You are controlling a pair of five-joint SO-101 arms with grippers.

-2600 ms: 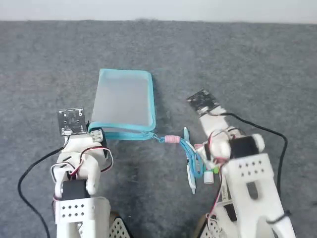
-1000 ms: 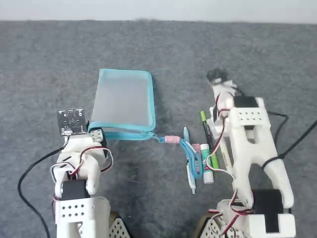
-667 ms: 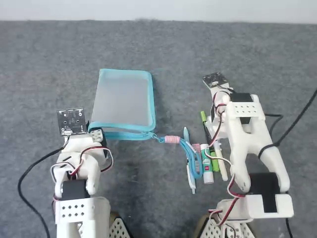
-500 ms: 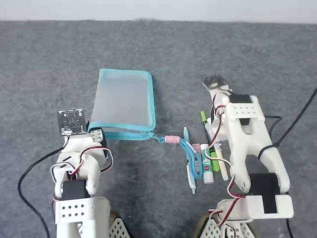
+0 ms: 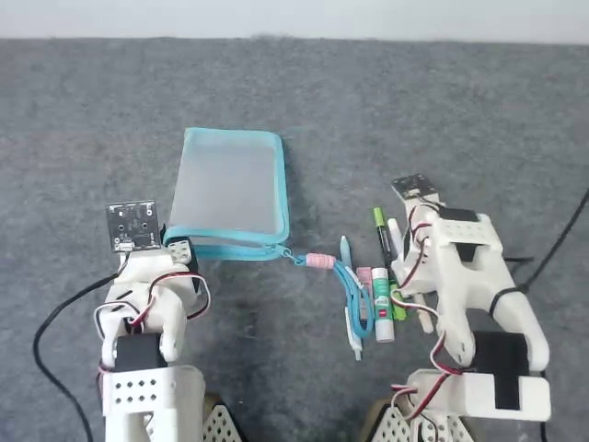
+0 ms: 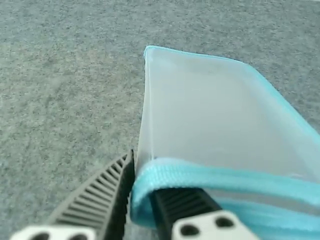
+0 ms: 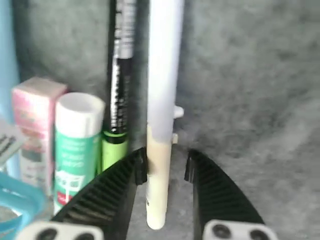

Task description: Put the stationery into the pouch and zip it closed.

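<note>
A translucent pouch [image 5: 230, 193] with teal trim lies flat on the grey carpet, its zipper pull with a pink charm [image 5: 319, 261] pointing at the stationery. My left gripper [image 5: 181, 249] is shut on the pouch's near corner, pinching the teal edge [image 6: 165, 175]. The stationery lies in a row: blue-white pen [image 5: 353, 293], pink eraser [image 5: 364, 275], green glue stick [image 5: 382, 308], green-black pen [image 5: 379, 226] and white pen [image 5: 394, 230]. My right gripper [image 7: 165, 160] stands open low over the white pen [image 7: 162, 75], one finger on each side, beside the glue stick [image 7: 77, 145].
The right arm [image 5: 465, 276] covers the middle of the white pen in the high view. Grey carpet [image 5: 460, 110] stretches around the pouch and stationery. A pale wall edge [image 5: 294, 18] runs along the far side.
The right arm drew back from its stretched reach toward the near side and now sits lower over the pens. The left arm and the pouch have stayed put.
</note>
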